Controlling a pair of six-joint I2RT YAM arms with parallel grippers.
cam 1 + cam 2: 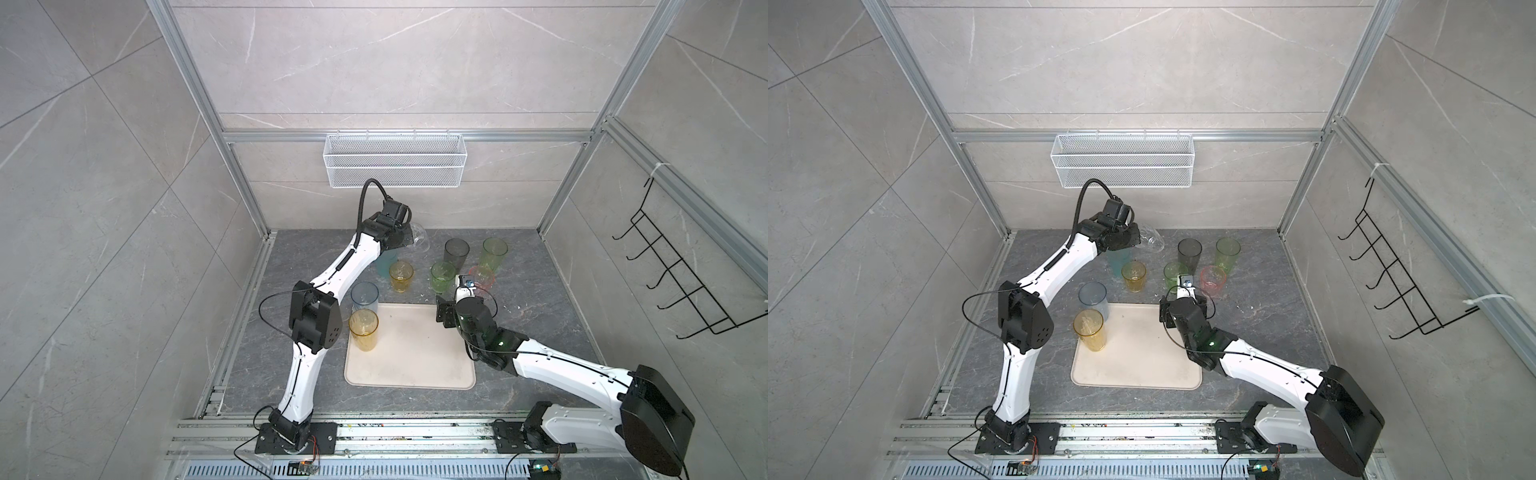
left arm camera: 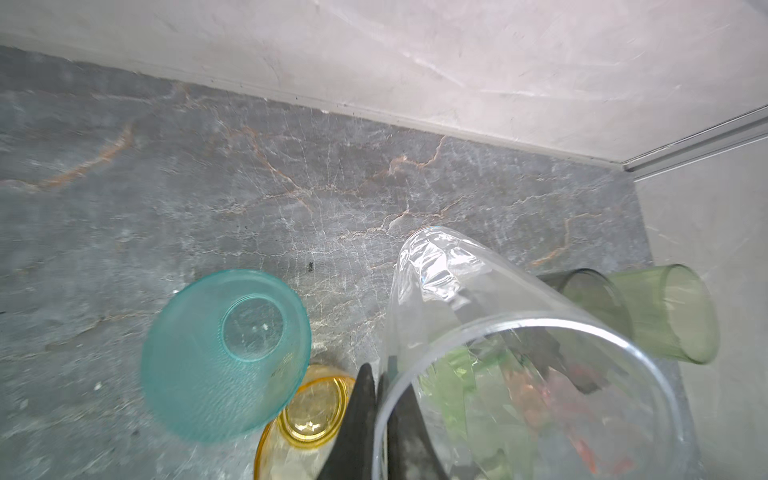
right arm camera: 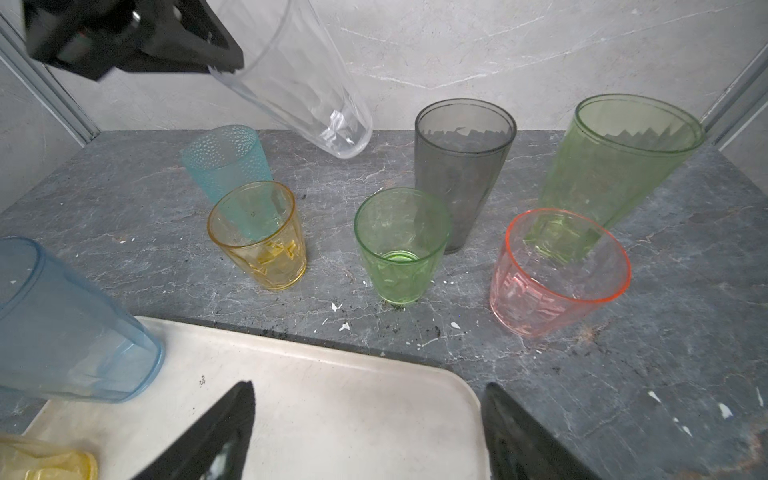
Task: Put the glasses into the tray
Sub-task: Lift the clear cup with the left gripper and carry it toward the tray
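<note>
Left gripper (image 2: 376,386) clamps the rim of my clear tumbler (image 2: 498,324), lifted at upper centre in both top views; right gripper (image 3: 370,390) gapes empty; two glasses (image 1: 365,296) occupy the centre tray (image 1: 415,365), six stand outside above it.

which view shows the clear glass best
The right wrist view: the clear glass shows side-on, nearly whole, tilted, its rim pinched by the left hand. The left wrist view looks into its mouth from very close, cropped. In both top views it is small and half hidden behind that hand.
</note>
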